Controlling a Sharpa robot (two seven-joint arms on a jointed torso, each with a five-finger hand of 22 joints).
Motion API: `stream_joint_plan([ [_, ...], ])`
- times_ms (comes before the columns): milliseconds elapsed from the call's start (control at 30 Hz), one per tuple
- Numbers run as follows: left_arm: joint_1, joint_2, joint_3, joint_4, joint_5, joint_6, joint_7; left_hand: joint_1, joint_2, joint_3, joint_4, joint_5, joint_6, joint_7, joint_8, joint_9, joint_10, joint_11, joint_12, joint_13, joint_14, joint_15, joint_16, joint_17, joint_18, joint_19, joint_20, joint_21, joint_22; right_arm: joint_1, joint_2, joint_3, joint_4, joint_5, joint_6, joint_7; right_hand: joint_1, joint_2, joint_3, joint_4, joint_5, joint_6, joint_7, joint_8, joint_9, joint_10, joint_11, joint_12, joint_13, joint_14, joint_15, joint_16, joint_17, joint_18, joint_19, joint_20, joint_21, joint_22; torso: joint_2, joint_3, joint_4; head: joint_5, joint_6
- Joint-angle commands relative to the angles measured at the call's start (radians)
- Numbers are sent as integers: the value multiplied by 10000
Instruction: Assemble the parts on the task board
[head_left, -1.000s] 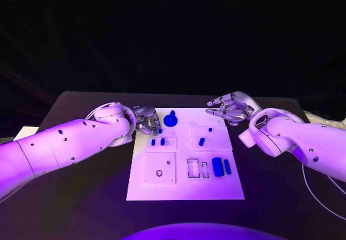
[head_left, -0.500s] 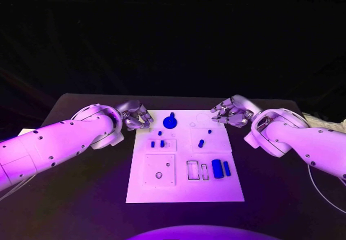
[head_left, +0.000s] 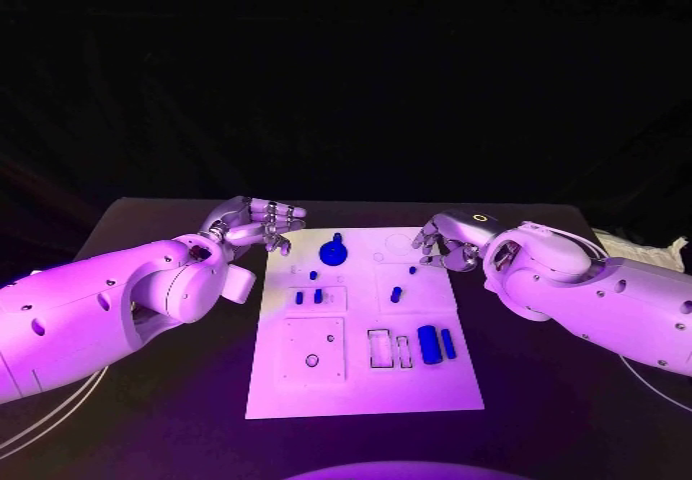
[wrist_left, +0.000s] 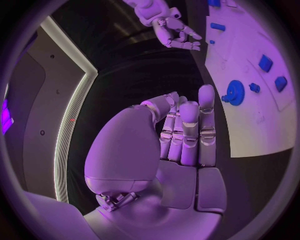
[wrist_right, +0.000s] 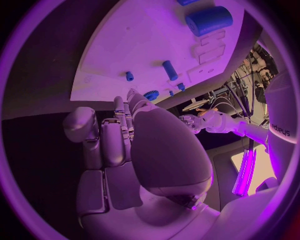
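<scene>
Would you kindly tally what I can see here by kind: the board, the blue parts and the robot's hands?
Task board: 1
Blue parts: 8
Hands: 2, the left hand and the right hand
Total: 11

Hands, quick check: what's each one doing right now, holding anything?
Left hand: open, holds nothing, beside the task board's far left corner.
Right hand: fingers curled, nothing visible in them; cannot tell for sure.
</scene>
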Motion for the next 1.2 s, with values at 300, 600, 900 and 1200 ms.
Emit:
stream_joint_plan([
  [300,-13,-248,-18,544,2945,-134,1220,-113,81,-216,-24,-49,24,-33,79,-2,-31,-50,164,53,-88,-29,-120,-176,196,-29,-35,-137,-90,-18,295,-160,108,-2528,1665,-743,-236,-336,831,-63,-190,157,-256,-85,-11,166,-197,-432,-847,413,-232,-285,-292,132,104,-207,-88,-31,33,10,-23,-92,38],
  [600,-17,-291,-21,623,2758,-139,1163,-89,102,-266,-83,-33,-49,3,64,-17,-120,-25,218,68,-142,-18,-190,-310,192,-23,-36,-187,-135,-25,494,-248,49,-2689,1899,-677,-291,-351,1085,-155,-189,259,-283,-67,2,284,-220,-496,-1056,411,-255,-402,-427,122,135,-227,-93,-21,21,21,-24,-81,-17],
  [900,-18,-294,-22,620,2554,-57,1099,-85,102,-286,-105,-28,-71,17,61,-20,-152,-13,239,73,-169,-13,-224,-374,190,-22,-34,-205,-150,-36,723,-280,-87,-2672,1759,-605,-322,-330,1262,-229,-212,288,-269,-78,1,350,-212,-532,-1177,415,-249,-448,-482,120,152,-229,-100,-23,15,21,-26,-89,-31],
  [1200,-18,-287,-24,602,2473,21,1020,-88,100,-297,-111,-28,-80,23,60,-21,-166,-8,247,75,-176,-9,-232,-390,189,-23,-32,-212,-156,-43,848,-294,-243,-2579,1742,-573,-398,-249,1474,-293,-228,328,-248,-77,4,429,-198,-556,-1303,425,-227,-464,-503,115,174,-217,-99,-13,10,17,-27,-70,-68],
])
